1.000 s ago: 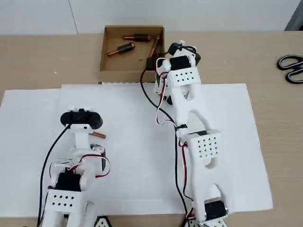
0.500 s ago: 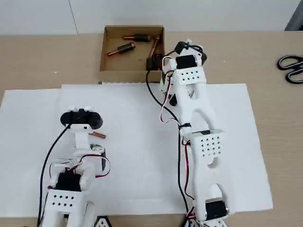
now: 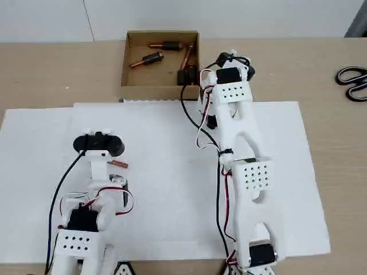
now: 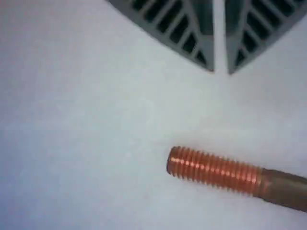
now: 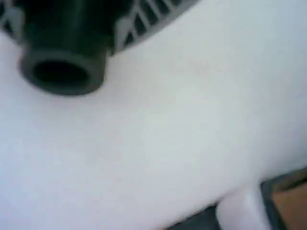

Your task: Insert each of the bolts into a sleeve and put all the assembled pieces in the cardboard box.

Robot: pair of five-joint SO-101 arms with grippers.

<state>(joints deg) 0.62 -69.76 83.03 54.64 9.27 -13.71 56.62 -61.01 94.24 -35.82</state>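
Now, the bolt [image 4: 230, 175]: a copper one, lying flat on the white paper [image 3: 172, 217], close to the left arm.
Left gripper [image 4: 219, 71]: low over the paper, just beside the bolt but not touching it. Its fingers are almost together, with only a thin slit between the tips, and nothing is in them.
Right gripper [image 5: 72, 33]: over the far edge of the paper, near the front right corner of the cardboard box. It is squeezed around a black sleeve.
Sleeve [image 5: 62, 72]: a short black tube in the right gripper's hold, above the paper, its open round end showing.
Cardboard box [image 3: 123, 63]: on the table [image 3: 57, 69] just past the paper. Four finished pieces [image 3: 165, 44] lie inside, each a copper bolt in a black sleeve.
Scissors [image 3: 352, 82]: on the table, far off to the right.
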